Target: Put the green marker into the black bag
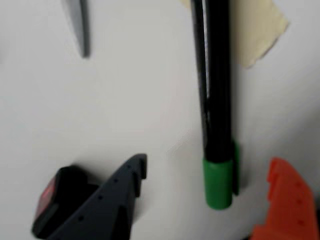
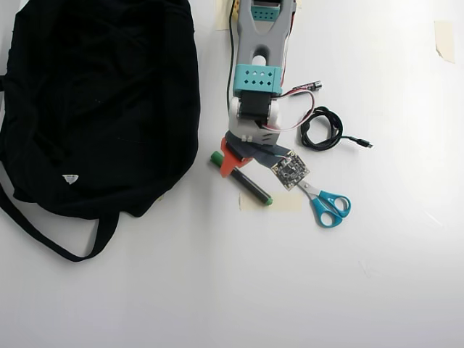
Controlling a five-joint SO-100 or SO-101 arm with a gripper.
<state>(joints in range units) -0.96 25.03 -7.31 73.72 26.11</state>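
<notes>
While the black bag (image 2: 101, 109) sprawls over the tabletop's (image 2: 232, 290) far-left corner in the overhead view, the green marker (image 2: 243, 180) lies flat near the middle, beside the scissors (image 2: 328, 205). The gripper (image 1: 207, 185) hangs spread wide around its capped end, seemingly not yet touching it. This is the reach step; next the jaws must shut on the barrel.

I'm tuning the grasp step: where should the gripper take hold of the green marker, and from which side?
Grip the dark barrel just behind the green cap, coming straight down from above. The green marker lies flat on the table, and the open gripper already has a finger either side of it, so closing across the slim barrel should hold.
</notes>
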